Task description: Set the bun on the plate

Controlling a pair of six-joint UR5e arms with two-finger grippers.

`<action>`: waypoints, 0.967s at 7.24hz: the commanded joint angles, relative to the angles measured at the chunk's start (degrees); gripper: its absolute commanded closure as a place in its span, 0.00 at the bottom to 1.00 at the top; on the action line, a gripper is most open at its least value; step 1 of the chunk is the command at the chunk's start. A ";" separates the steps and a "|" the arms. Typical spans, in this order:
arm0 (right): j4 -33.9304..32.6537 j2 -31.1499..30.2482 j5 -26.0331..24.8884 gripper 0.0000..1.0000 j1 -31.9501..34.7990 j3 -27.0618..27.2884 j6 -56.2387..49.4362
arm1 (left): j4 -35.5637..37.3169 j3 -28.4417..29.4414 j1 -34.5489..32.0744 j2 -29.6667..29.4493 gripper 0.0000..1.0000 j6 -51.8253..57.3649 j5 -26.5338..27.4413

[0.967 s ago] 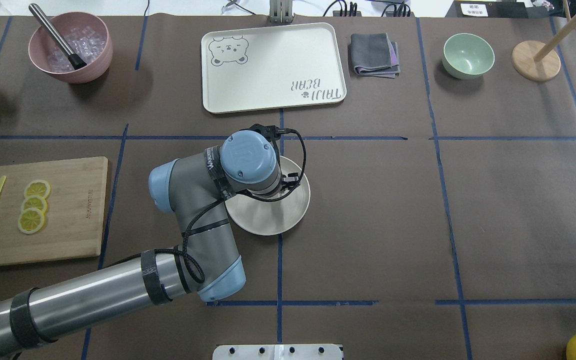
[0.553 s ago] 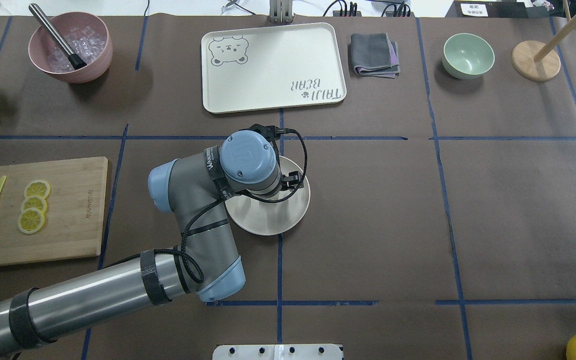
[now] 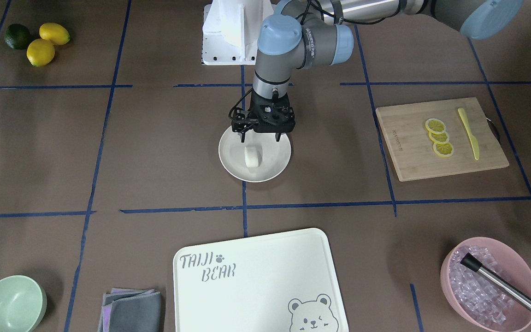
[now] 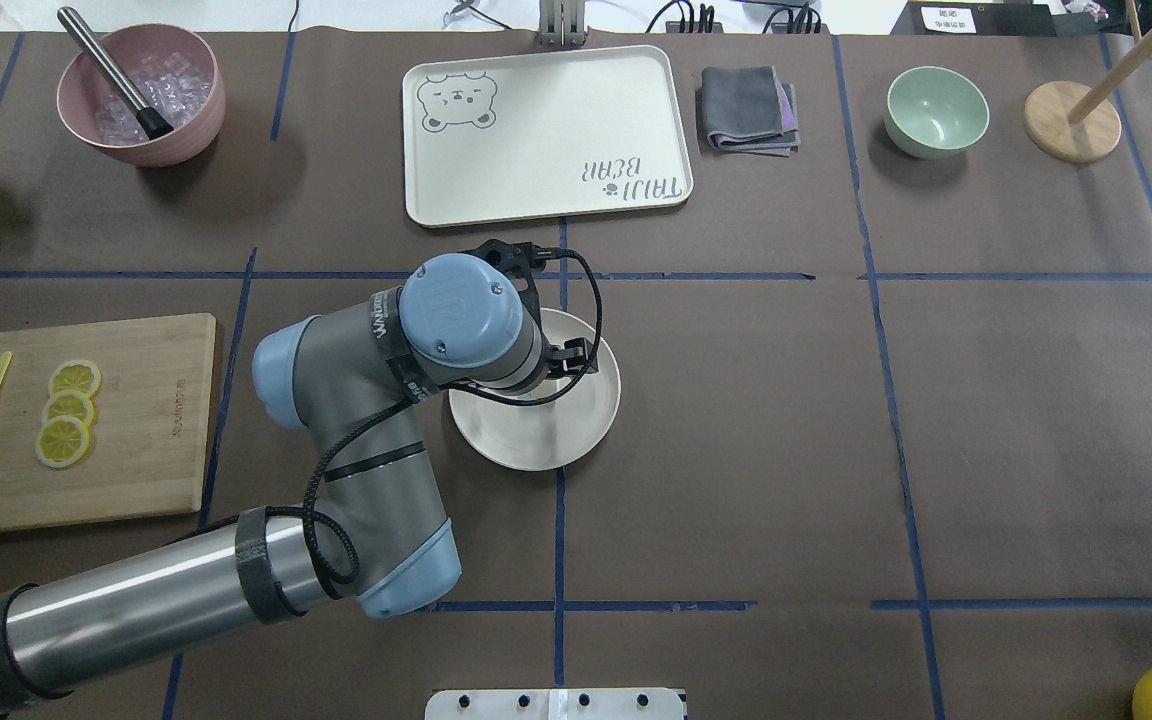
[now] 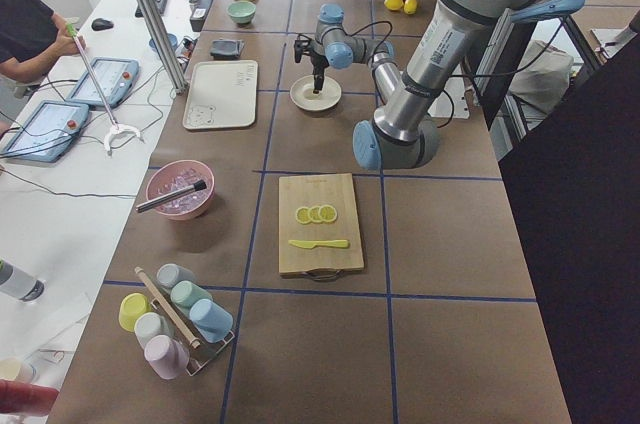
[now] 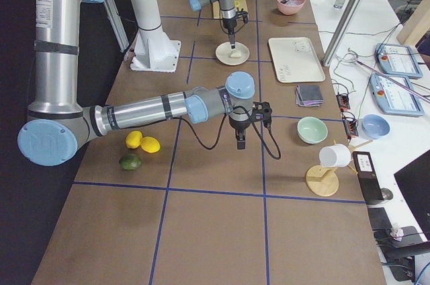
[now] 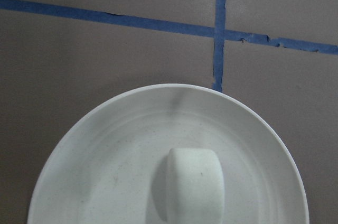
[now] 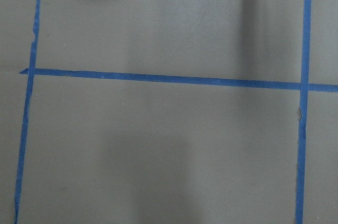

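Left jaws have lifted clear, open and empty; bun (image 3: 252,157) lies on the plate (image 3: 231,159), so placed. Right jaws: empty; open or closed, cannot tell.

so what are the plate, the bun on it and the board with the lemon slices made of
The plate looks melamine or ceramic: cream, faintly speckled, soft sheen. The bun is smooth matte white, no crust, probably foam or plastic replica. The board looks bamboo or wood: pale grain, no gloss.

Left claw (image 3: 261,137) points straight down, jaws apart; right claw (image 6: 240,142) seems to hang vertical too.
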 commanded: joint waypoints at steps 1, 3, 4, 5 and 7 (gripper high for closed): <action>-0.10 0.29 0.00 0.00 0.30 -0.65 -0.21 | 5.63 -12.71 -2.99 7.03 0.01 6.72 -0.44; -3.67 0.29 1.39 0.00 3.18 -1.09 -2.99 | 6.16 -18.10 -10.79 15.02 0.01 18.88 -9.63; -8.40 0.64 2.19 0.00 5.64 -1.09 -9.37 | 6.08 -21.61 -15.18 21.94 0.01 26.35 -12.89; -12.62 1.78 1.94 0.00 7.31 -1.61 -15.09 | 5.64 -23.21 -22.19 28.45 0.01 34.95 -19.36; -15.21 1.70 1.67 0.00 10.13 -4.24 -23.46 | 6.16 -21.22 -37.74 38.23 0.01 58.48 -29.58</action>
